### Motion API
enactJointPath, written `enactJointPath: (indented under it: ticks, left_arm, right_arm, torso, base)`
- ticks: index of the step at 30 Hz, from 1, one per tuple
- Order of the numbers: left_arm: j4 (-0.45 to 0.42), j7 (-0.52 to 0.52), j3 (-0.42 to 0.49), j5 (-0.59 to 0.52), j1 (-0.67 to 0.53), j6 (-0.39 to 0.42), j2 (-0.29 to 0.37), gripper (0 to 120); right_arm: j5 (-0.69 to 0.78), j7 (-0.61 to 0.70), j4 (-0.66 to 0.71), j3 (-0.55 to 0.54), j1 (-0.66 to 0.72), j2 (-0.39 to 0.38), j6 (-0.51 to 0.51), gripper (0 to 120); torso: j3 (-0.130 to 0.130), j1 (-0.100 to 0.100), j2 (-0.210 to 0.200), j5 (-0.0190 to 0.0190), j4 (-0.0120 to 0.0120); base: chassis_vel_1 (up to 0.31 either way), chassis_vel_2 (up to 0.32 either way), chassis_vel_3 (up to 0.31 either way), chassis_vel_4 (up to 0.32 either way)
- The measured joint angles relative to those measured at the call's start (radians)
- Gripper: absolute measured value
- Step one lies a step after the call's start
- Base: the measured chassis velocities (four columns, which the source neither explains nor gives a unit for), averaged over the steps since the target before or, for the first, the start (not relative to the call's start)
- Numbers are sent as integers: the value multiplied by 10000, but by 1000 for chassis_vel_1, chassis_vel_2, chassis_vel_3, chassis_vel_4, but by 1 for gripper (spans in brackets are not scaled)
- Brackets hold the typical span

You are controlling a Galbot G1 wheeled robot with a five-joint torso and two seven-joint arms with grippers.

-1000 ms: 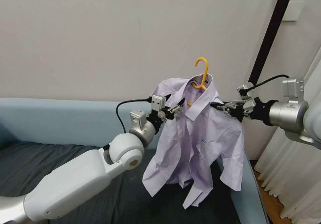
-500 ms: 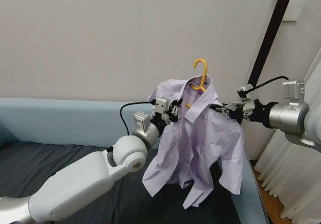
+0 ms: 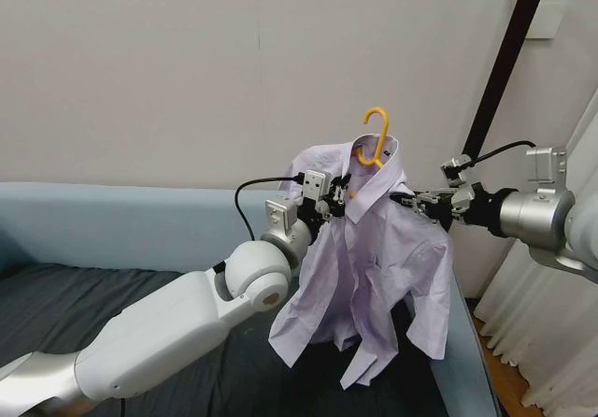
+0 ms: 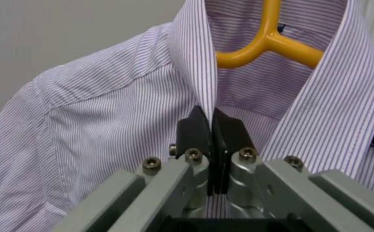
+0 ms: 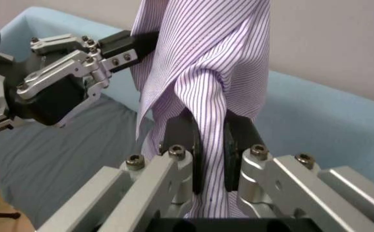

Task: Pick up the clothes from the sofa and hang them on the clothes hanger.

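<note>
A lilac striped shirt (image 3: 374, 249) hangs on an orange hanger (image 3: 374, 127), held in the air above the sofa's right end. My left gripper (image 3: 340, 200) is shut on the tip of the shirt's collar. In the left wrist view its black pads (image 4: 227, 137) pinch the collar of the shirt (image 4: 109, 106) under the hanger (image 4: 271, 41). My right gripper (image 3: 409, 199) is shut on the shirt's other shoulder. The right wrist view has this gripper (image 5: 209, 133) clamped around a fold of striped cloth (image 5: 219, 58), with the left gripper (image 5: 132, 46) beyond it.
A light blue sofa (image 3: 112, 225) with a dark seat cushion (image 3: 56, 314) runs below and behind the shirt. A black rack pole (image 3: 505, 52) slants up at the right against the wall. White curtain (image 3: 551, 342) hangs at the far right.
My left gripper has moved right and slightly up, closer to the collar, and has shut on it. The right gripper has stayed put.
</note>
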Motion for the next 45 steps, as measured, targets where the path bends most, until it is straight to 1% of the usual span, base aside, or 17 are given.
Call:
enactJointPath:
  ticks: [8, 11, 14, 20, 21, 24, 26, 27, 30, 32, 33, 36, 37, 40, 41, 42, 45]
  left_arm:
    - [-275, -281, 83, -39, 51, 228, 144, 0]
    - [-546, -456, 94, 130, 208, 435, 395, 12]
    - [-724, -557, 104, 394, 310, 599, 658, 19]
    - [-1442, -358, -33, 1456, 999, 747, 1862, 43]
    - [-1767, -300, -292, 1691, 1528, 622, 2208, 50]
    - [-2093, -196, -661, 1980, 2293, 404, 2532, 56]
    - [-2566, 113, -1869, 2519, 3781, -113, 2978, 67]
    - [-2566, 113, -1869, 2519, 3781, -113, 2978, 67]
    - [-3071, 521, -3687, 2841, 5943, -732, 3114, 79]
    - [-3374, 687, -5034, 3498, 8210, -1484, 2908, 88]
    - [-3374, 687, -5034, 3498, 8210, -1484, 2908, 88]
    - [-3320, 938, -6263, 4919, 10770, -2496, 2195, 98]
    - [-3206, 973, -6534, 5271, 11262, -2752, 1953, 99]
    - [-3046, 1031, -6778, 5647, 11707, -3026, 1633, 100]
    - [-2511, 1182, -7351, 6589, 12713, -3741, 515, 100]
    - [-2511, 1182, -7351, 6589, 12713, -3741, 515, 100]
    - [-1888, 1421, -7864, 7287, 13909, -4753, -840, 100]
  right_arm:
    - [61, 60, 83, 3, -13, 60, -3, 8]
    - [113, 74, 49, 45, -23, 64, 6, 8]
    - [153, 97, -41, 83, -23, 59, 16, 8]
    - [560, 562, -108, 174, 139, -18, 26, 8]
    - [853, 939, -104, 178, 289, -5, 19, 8]
    - [1245, 1394, -152, 178, 474, 67, 11, 8]
    - [1530, 1648, -343, 195, 658, 196, 20, 8]
    - [1530, 1648, -343, 195, 658, 196, 20, 8]
    - [1640, 1695, -590, 196, 941, 404, 64, 8]
    - [1915, 1835, -940, 126, 1484, 571, 1, 8]
    - [1915, 1835, -940, 126, 1484, 571, 1, 8]
    - [2264, 1948, -1358, -273, 2430, 557, -99, 8]
    - [2334, 1966, -1435, -492, 2758, 519, -106, 8]
    - [2395, 1996, -1498, -683, 3075, 493, -114, 8]
    - [2612, 2132, -1689, -1321, 4045, 450, -127, 8]
    - [2612, 2132, -1689, -1321, 4045, 450, -127, 8]
    - [2572, 2248, -2007, -1731, 4740, 711, -131, 8]
  torso:
    - [0, 0, 0, 0, -1]
    - [0, 0, 0, -2, -2]
    - [0, 0, 0, -2, -2]
    - [0, 0, 0, -4, 0]
    - [-1, 0, 0, -3, -3]
    - [0, -1, 0, -6, -3]
    - [-1, -1, 1, -3, 1]
    - [-1, -1, 1, -3, 1]
    - [0, -1, 1, -2, 2]
    - [-2, -1, 1, -2, 1]
    - [-2, -1, 1, -2, 1]
    - [-1, -1, 1, -1, 3]
    - [-1, -2, 1, -1, 2]
    - [-1, -1, 1, 2, 2]
    - [-3, -1, 2, 0, -6]
    - [-3, -1, 2, 0, -6]
    - [-2, -1, 2, -4, -7]
  base:
    - [0, 0, 0, 0]
    - [0, 0, 0, 0]
    - [0, 0, 0, 0]
    - [0, 0, 0, 0]
    - [0, 0, 0, 0]
    - [0, 0, 0, 0]
    - [0, 0, 0, 0]
    - [0, 0, 0, 0]
    - [0, 0, 0, 0]
    - [0, 0, 0, 0]
    - [0, 0, 0, 0]
    - [0, 0, 0, 0]
    - [0, 0, 0, 0]
    - [0, 0, 0, 0]
    - [0, 0, 0, 0]
    - [0, 0, 0, 0]
    - [0, 0, 0, 0]
